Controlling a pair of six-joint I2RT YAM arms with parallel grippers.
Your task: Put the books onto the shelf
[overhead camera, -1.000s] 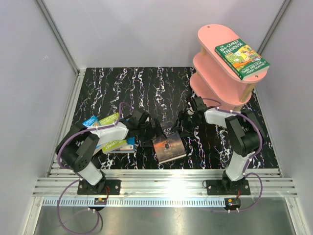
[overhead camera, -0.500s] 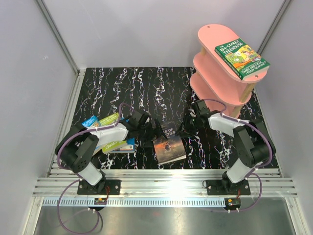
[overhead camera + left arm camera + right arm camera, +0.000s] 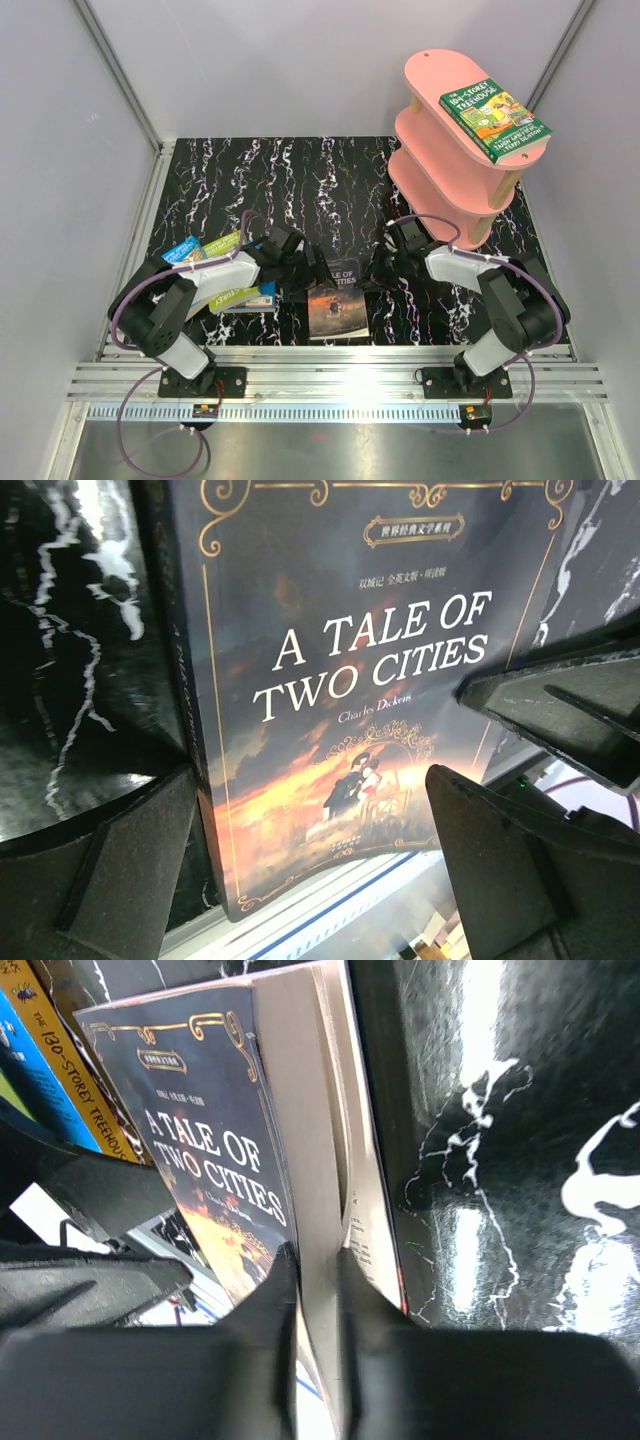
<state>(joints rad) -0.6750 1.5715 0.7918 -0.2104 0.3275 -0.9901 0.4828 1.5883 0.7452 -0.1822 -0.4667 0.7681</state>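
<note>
A dark grey book, "A Tale of Two Cities" (image 3: 338, 298), lies near the table's front middle. My right gripper (image 3: 318, 1270) is shut on its page edge (image 3: 315, 1160), with one finger on the front cover and the other pushed in between the pages, so the back pages hang free. My left gripper (image 3: 315, 865) stands open at the book's (image 3: 350, 680) opposite side, with one finger beside the spine and nothing gripped. The pink shelf (image 3: 440, 95) stands at the back right, and a green Treehouse book (image 3: 495, 118) lies flat on its top tier. More books (image 3: 228, 270) lie under my left arm.
The pile under my left arm shows blue (image 3: 184, 249) and green-yellow (image 3: 224, 243) covers. A yellow-spined Treehouse book (image 3: 85, 1090) shows beyond the grey book in the right wrist view. A metal rail (image 3: 330, 375) runs along the front edge, and grey walls enclose the table.
My right gripper has closed onto the grey book's page edge. The book has turned and slid a little toward the front edge. My left gripper has stayed open.
</note>
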